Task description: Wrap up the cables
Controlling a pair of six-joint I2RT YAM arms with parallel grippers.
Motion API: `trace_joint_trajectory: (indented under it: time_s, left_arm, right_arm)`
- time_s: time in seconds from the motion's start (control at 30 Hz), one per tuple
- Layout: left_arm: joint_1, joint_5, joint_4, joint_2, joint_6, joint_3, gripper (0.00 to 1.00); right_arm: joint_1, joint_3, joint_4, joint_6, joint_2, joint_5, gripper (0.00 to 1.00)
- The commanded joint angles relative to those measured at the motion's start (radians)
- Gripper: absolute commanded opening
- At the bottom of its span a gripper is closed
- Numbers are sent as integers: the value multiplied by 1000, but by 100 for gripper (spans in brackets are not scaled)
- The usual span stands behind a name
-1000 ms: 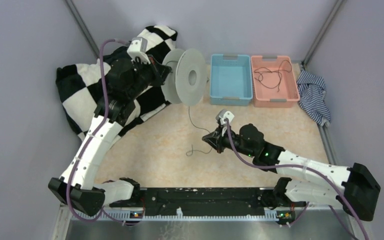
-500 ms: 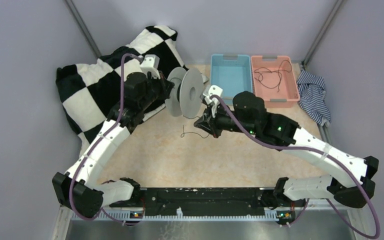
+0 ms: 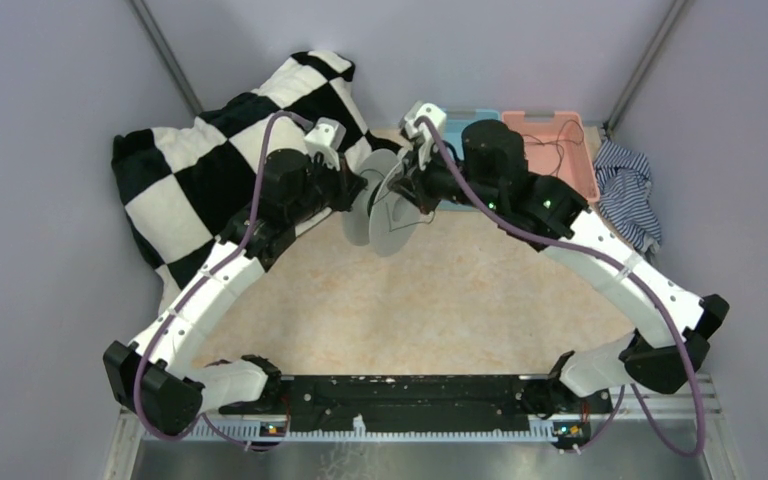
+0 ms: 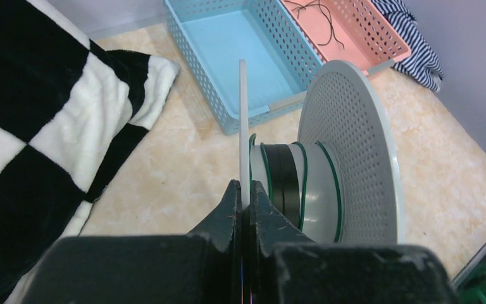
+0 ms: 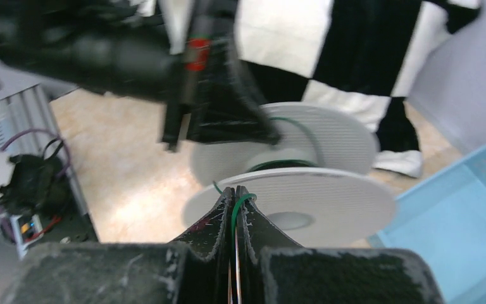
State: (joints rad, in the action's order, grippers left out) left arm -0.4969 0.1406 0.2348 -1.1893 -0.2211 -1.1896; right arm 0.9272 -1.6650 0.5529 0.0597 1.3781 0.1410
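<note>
Cable (image 5: 234,212) inside right end effector (image 5: 235,190)

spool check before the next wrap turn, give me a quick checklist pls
1. Spool grip: left hand shut on the spool flange: ok.
2. Cable grip: right hand shut on the cable: ok.
3. Lay: wound turns sitting between the flanges: ok.
4. Tail: loose length left to wind: cannot tell.
5. Next: spare cable lying in the pink basket: ok.
</note>
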Motion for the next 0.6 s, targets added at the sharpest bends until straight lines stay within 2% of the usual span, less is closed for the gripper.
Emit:
trace_joint_trajectory:
  time_s: [0.0,0.3,0.57]
  left_arm:
    - [-3,91,-50,31,47,-48,0]
    - [-2,301,31,77,131,-34,0]
    - [0,387,77,106,148,-83,0]
  right_arm:
    - [-109,-62,-65,8,12,47,0]
    - [-267,10,-62,-5,21,104,0]
    - [-346,187,-105,-33,-22,145,0]
